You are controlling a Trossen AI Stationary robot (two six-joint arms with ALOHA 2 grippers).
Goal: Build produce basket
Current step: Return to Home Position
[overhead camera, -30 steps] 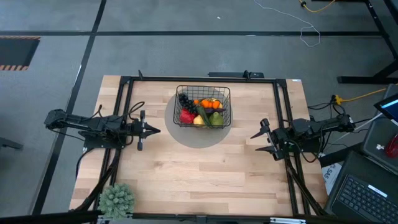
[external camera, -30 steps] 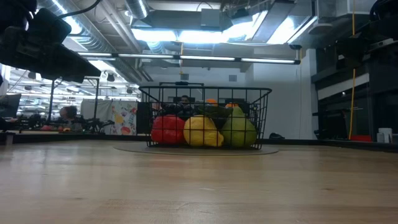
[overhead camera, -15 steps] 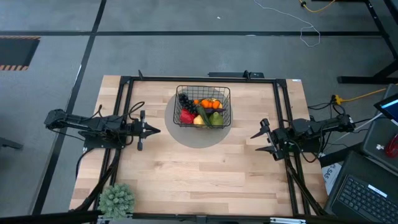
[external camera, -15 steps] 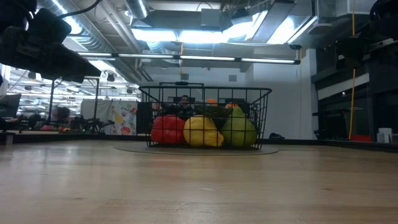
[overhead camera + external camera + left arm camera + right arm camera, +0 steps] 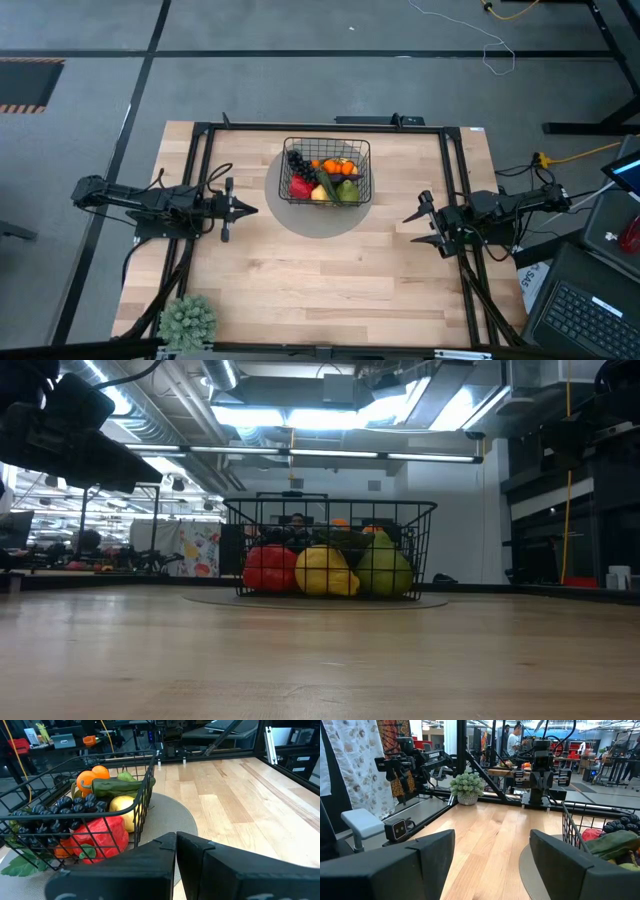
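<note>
The black wire-mesh basket [image 5: 327, 172] stands by its base on a round grey mat [image 5: 318, 222] at the table's far middle. The produce fills it: dark grapes [image 5: 47, 815], red pepper [image 5: 100, 836], lemon [image 5: 322, 572], green pear [image 5: 385, 570], oranges [image 5: 92, 775], cucumber [image 5: 117, 786]. My left gripper [image 5: 250, 210] hovers left of the basket, fingers shut, holding nothing. My right gripper [image 5: 410, 228] hovers right of the basket, fingers open and empty.
A bushy grey-green plant [image 5: 188, 320] sits at the table's near-left corner. A black frame rail [image 5: 320, 127] runs along the far and side edges. Bare wood lies across the table's near half [image 5: 330, 285]. A laptop [image 5: 590, 315] sits off the table's right.
</note>
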